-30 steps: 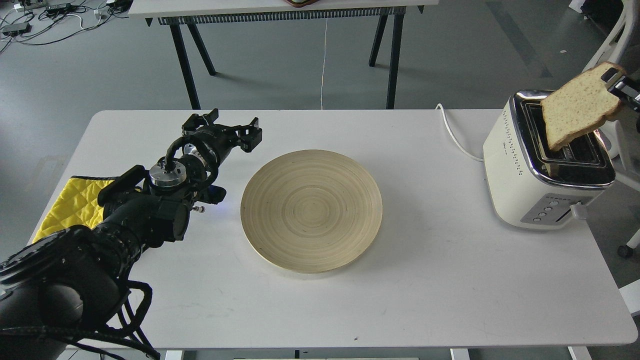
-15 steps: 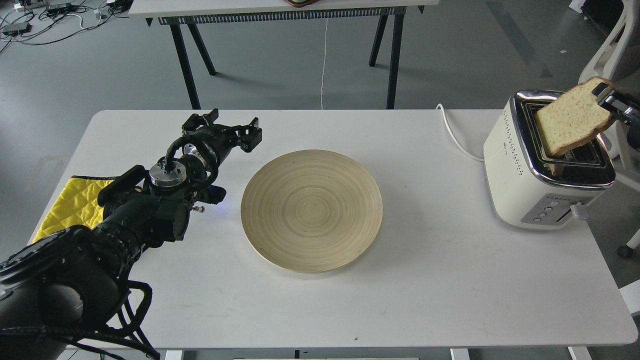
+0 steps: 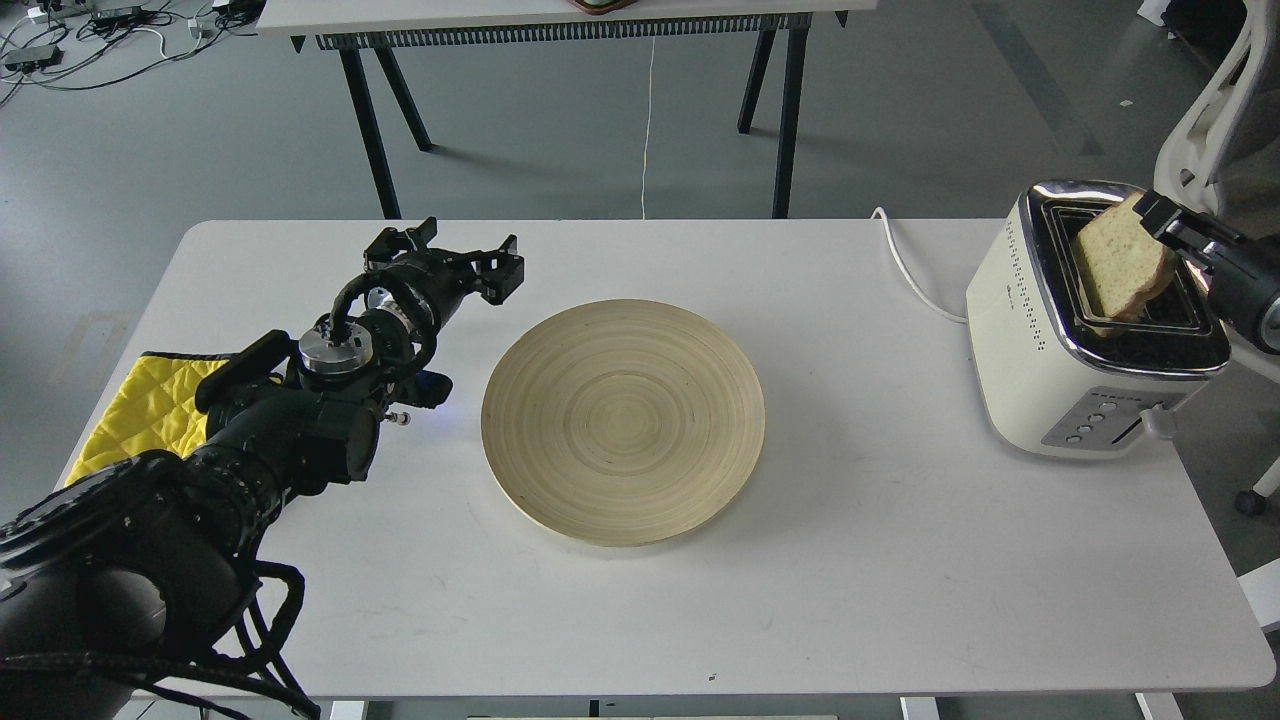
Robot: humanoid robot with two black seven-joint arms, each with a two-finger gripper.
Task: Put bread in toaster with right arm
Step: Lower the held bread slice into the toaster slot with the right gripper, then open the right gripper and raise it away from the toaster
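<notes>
The cream-white toaster (image 3: 1040, 350) with a chrome top stands at the table's right edge. The slice of tan bread (image 3: 1120, 262) stands tilted in a toaster slot, its lower part sunk inside. My right gripper (image 3: 1160, 220) comes in from the right edge and is shut on the bread's upper right corner. My left gripper (image 3: 455, 262) is open and empty, held above the table to the left of the plate.
A round wooden plate (image 3: 622, 433) lies empty at the table's middle. A yellow cloth (image 3: 140, 405) lies at the left edge under my left arm. The toaster's white cord (image 3: 905, 270) runs off the back. A white chair (image 3: 1215, 110) stands behind the toaster.
My right gripper has moved down and a little left with the bread. The slice has sunk from above the toaster partway into a slot. The left arm has not moved.
</notes>
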